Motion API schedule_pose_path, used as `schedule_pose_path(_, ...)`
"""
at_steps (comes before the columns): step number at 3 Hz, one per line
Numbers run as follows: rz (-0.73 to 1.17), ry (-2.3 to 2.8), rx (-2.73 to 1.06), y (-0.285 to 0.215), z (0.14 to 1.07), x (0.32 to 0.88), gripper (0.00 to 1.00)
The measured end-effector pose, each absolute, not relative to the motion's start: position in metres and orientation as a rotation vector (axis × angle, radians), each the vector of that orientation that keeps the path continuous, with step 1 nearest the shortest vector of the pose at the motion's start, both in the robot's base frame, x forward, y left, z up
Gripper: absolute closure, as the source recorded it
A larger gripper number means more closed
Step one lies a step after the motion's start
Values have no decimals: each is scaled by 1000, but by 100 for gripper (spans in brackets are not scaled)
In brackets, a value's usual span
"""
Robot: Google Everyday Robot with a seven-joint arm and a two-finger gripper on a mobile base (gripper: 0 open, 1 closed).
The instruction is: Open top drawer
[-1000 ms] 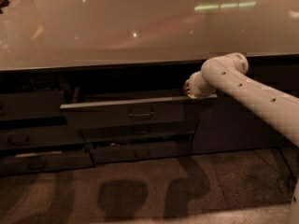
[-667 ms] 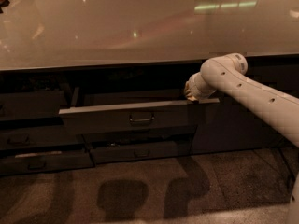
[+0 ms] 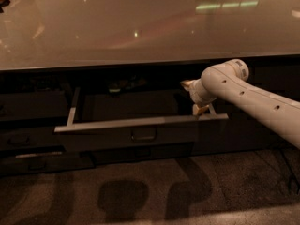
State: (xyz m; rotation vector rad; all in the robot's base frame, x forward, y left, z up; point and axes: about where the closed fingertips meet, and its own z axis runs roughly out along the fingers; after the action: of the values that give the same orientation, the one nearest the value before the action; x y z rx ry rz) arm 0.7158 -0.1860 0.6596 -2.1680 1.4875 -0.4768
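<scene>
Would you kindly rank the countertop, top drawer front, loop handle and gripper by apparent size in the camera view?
1. countertop
2. top drawer front
3. gripper, at the drawer's right top edge
4. loop handle, much smaller

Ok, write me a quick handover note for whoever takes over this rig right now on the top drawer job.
The pincer sits at the right end of the top drawer, just behind its front rim.
The drawer is pulled well out from under the counter, and its inside shows. Its handle at centre is free.
Done: drawer largely open.
Left: probably a little more pull if full travel is wanted, then lift the arm clear.
</scene>
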Motion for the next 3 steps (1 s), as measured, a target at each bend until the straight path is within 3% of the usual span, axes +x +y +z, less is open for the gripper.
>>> schedule_pose_path(3, -558, 1491, -2260, -201, 643, 612, 0)
